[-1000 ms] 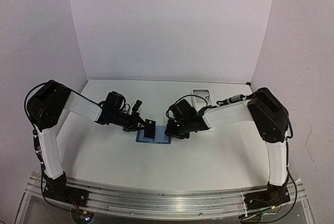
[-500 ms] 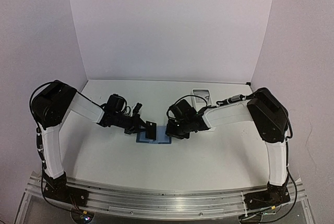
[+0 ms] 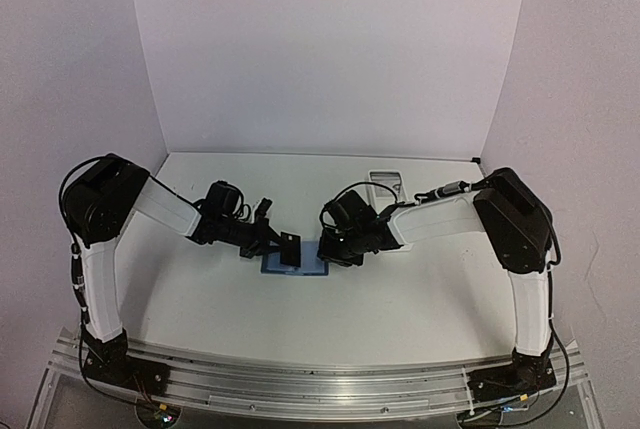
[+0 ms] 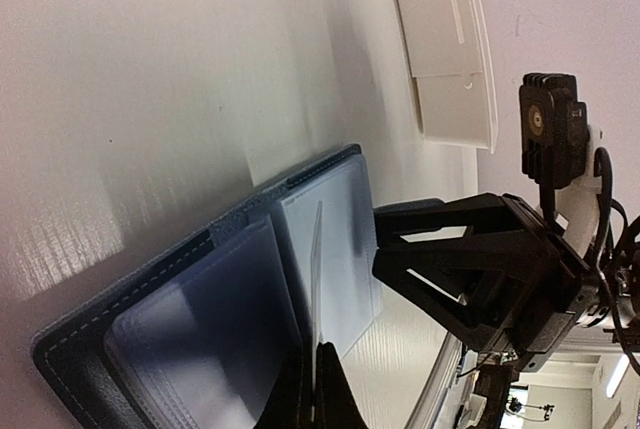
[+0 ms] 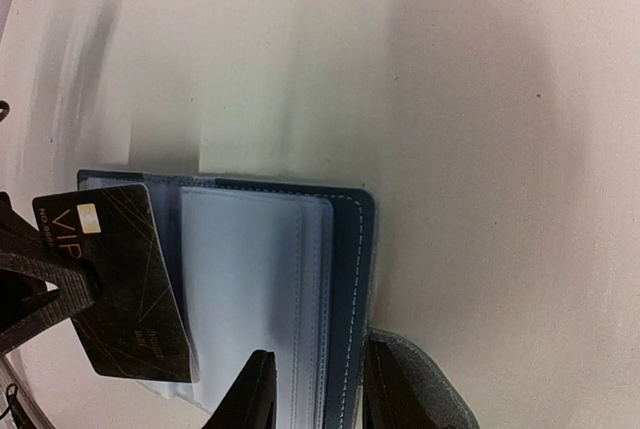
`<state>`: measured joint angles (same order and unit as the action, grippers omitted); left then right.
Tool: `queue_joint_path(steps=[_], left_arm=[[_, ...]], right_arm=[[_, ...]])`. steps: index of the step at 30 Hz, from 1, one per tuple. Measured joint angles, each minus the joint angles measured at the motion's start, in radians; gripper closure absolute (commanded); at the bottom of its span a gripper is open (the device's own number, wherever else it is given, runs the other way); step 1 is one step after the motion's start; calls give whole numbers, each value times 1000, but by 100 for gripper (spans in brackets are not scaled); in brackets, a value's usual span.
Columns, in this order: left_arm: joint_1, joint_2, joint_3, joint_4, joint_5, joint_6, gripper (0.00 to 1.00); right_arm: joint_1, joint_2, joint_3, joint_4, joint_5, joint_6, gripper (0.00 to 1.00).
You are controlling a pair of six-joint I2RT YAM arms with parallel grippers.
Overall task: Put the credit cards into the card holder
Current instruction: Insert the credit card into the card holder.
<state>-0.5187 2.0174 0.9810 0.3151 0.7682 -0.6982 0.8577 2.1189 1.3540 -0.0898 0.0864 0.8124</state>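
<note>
**Dark card poised over the open holder**

My left gripper (image 4: 312,394) is clamped tight on a dark credit card (image 5: 120,284) printed "VIP". The card stands tilted on edge over the left half of the card holder (image 5: 262,289). I can't tell whether its lower edge has entered a pocket or only touches the clear sleeve.

My right gripper (image 5: 315,394) has its jaws drawn in around the holder's right edge, gripping that side. One finger (image 5: 245,394) is on the pale blue inner page and the other on the outside of the darker cover.

The holder lies open and flat on the white table (image 3: 200,289), between the two grippers and near the middle of the surface.

Farther back and to the right, well apart from the holder, sits a long white tray (image 3: 385,183) close to the far wall.
</note>
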Motion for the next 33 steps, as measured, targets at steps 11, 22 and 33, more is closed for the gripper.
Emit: queue_joint_path(steps=[11,22,33], left_arm=[[-3,35,0,-14,-4,-56,100],[-1,59,51,-81,47,-49,100],[-11,104,99,-83,100,-41,100]], right_arm=[[0,0,0,0,-1,0,73],[0,1,0,0,-4,-3,73],[-6,15,20,0,-12,-8,73]])
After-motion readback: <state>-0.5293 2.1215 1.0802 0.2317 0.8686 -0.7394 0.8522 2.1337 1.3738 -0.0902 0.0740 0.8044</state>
